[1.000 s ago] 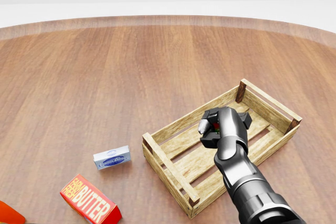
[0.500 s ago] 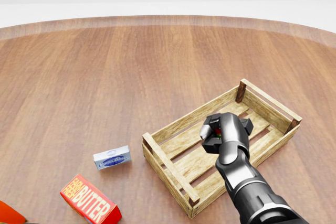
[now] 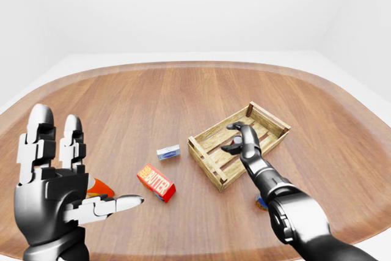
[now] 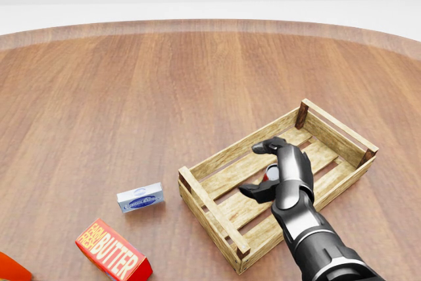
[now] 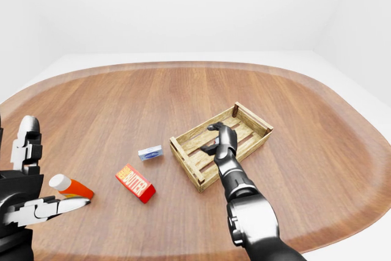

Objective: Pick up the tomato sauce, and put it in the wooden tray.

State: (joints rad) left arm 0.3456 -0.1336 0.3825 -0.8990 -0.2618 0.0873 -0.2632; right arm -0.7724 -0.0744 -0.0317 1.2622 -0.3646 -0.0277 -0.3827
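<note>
The tomato sauce (image 4: 270, 174), a small can with a red label and grey end, rests on the slats inside the wooden tray (image 4: 217, 160), right of the head view's middle. Only part of the can shows, behind my right hand. That hand (image 4: 262, 168) is over the tray, open, with its fingers (image 4: 272, 143) arched above the can and its thumb spread low to the left. It does not grip the can. My left hand (image 3: 85, 163) is raised at the lower left of the left-eye view, open and holding nothing.
A red butter box (image 4: 113, 258) and a small blue-and-white box (image 4: 140, 197) lie left of the tray. An orange-red tube (image 5: 71, 186) lies farther left. A small blue object (image 3: 261, 202) sits by my right forearm. The round wooden table's edge (image 4: 210, 25) curves across the top.
My right hand has gone from shut on the can to open, fingers spread. The can now lies in the tray, mostly hidden behind the hand. Camera and other objects are unchanged.
</note>
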